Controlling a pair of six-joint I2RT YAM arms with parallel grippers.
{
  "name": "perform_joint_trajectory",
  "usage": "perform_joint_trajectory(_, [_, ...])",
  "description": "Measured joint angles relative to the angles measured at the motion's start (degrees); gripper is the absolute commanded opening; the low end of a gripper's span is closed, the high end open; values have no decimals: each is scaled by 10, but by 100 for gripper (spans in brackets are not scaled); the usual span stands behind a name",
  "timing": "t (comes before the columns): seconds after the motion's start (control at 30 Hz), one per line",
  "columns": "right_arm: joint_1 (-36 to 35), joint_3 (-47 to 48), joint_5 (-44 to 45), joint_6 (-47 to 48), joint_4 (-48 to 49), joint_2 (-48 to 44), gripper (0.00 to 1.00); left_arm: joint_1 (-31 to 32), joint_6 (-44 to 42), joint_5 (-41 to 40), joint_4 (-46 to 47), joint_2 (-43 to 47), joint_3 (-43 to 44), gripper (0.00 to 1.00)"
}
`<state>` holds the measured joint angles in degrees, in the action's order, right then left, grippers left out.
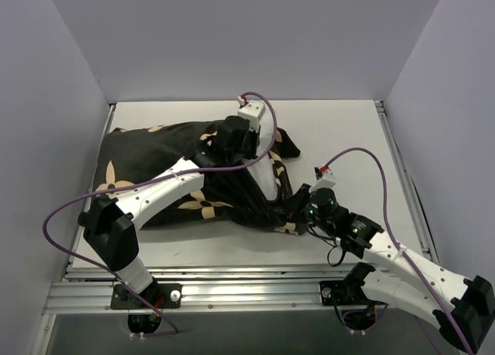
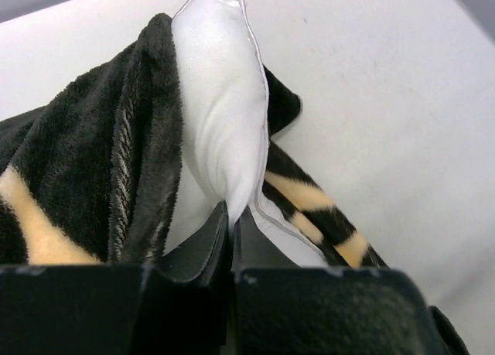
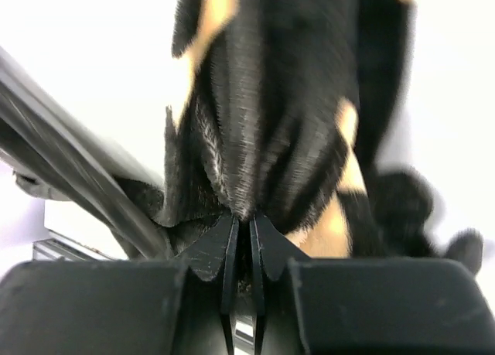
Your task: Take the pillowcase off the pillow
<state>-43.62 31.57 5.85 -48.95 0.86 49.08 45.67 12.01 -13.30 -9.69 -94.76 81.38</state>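
The black pillowcase [image 1: 155, 165] with tan flower motifs lies across the left and middle of the table. A strip of the white pillow [image 1: 267, 173] pokes out of its right end. My left gripper [image 1: 246, 150] is shut on the pillow's white corner [image 2: 224, 131], with black fabric [image 2: 100, 169] draped on its left. My right gripper [image 1: 303, 206] is shut on a bunched fold of the pillowcase [image 3: 263, 123] at its near right corner, the fabric stretched up from the fingers [image 3: 229, 243].
Grey walls enclose the white table [image 1: 340, 131] on the left, back and right. A metal rail [image 1: 232, 289] runs along the near edge. Purple cables [image 1: 371, 158] loop above both arms. The left arm [image 1: 155, 192] lies over the pillowcase.
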Motion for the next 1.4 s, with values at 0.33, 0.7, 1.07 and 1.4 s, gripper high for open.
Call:
perform_joint_trajectory(0.33, [2, -84, 3, -55, -33, -107, 0, -108, 114, 115, -47, 2, 62, 2])
perform_joint_trajectory(0.7, [64, -119, -98, -39, 23, -47, 0, -157, 188, 220, -78, 14, 96, 2])
perform_joint_trajectory(1.07, [123, -147, -235, 4, 172, 66, 6, -168, 209, 294, -83, 22, 117, 2])
perform_joint_trajectory(1.4, [80, -71, -164, 76, 48, 10, 68, -85, 86, 247, -81, -56, 199, 33])
